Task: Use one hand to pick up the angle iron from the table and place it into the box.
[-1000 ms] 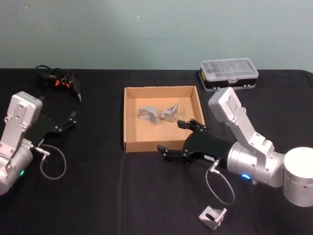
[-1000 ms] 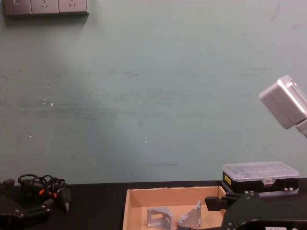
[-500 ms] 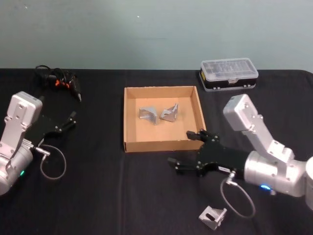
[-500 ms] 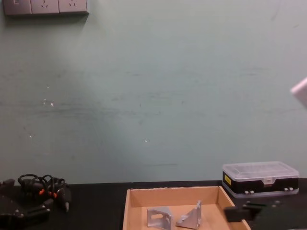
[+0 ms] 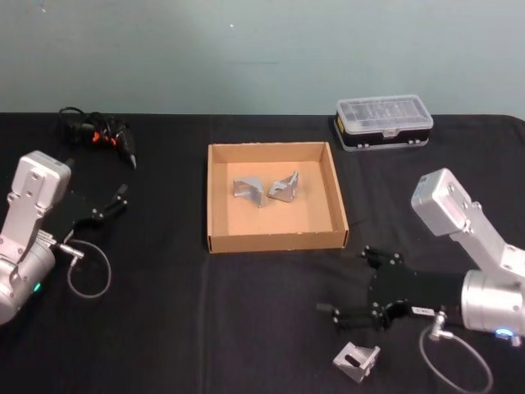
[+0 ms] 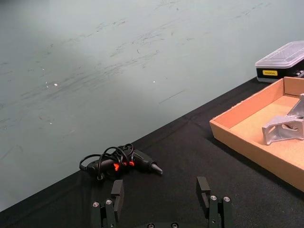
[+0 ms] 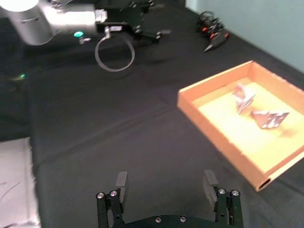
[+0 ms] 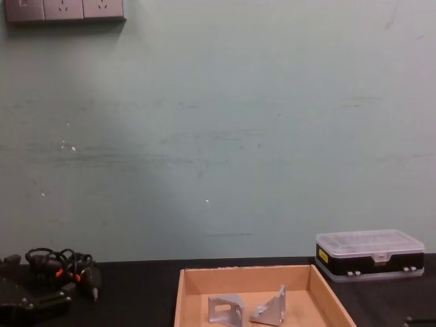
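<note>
Silver angle iron (image 5: 357, 362) lies on the black table (image 5: 164, 328), skewed diagonally, just nearer to me than my right gripper (image 5: 349, 283), whose fingers are spread wide and hold nothing. Two more brackets (image 5: 248, 191) sit inside the cardboard box (image 5: 210, 197). My left gripper (image 5: 119, 201) rests far left, fingers spread too. A yellow label on the plastic case (image 5: 384, 123) is too small to read.

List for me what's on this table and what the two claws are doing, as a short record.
box: tan cardboard, mid-table
inside box: two angle irons
loose angle iron: on the table, outside the box
right gripper: open, empty, close to the loose angle iron, not touching
left gripper: open, empty, at the left
other: plastic case, black cabled tool
</note>
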### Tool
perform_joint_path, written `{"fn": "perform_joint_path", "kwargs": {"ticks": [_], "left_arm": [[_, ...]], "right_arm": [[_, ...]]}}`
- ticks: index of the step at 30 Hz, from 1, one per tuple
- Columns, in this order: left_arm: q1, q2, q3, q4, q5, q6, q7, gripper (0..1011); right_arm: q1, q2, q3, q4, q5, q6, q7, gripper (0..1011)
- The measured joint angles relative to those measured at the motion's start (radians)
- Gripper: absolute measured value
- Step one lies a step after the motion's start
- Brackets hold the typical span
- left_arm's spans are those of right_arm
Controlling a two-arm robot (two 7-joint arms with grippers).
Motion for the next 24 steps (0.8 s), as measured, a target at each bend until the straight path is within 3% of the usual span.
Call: {"fn": "perform_joint_path", "kwargs": {"ticks": [4, 12, 20, 24], "left_arm": [[0.0, 0.0, 0.0, 0.0, 0.0, 0.0, 0.0, 1000], [0.0, 0.0, 0.0, 0.0, 0.0, 0.0, 0.0, 1000], [0.0, 0.0, 0.0, 0.0, 0.0, 0.0, 0.0, 1000], [0.0, 0.0, 0.0, 0.0, 0.0, 0.0, 0.0, 1000]], "right_arm": [[0.003, 0.044, -0.012, -0.012, 0.022, 0.016, 0.043, 1002], [0.012, 0.098, -0.032, -0.012, 0.048, 0.024, 0.094, 1002], [-0.017, 0.179, -0.025, -0.037, 0.092, 0.035, 0.111, 1002], [-0.019, 0.199, -0.032, -0.037, 0.102, 0.04, 0.123, 1002]]}}
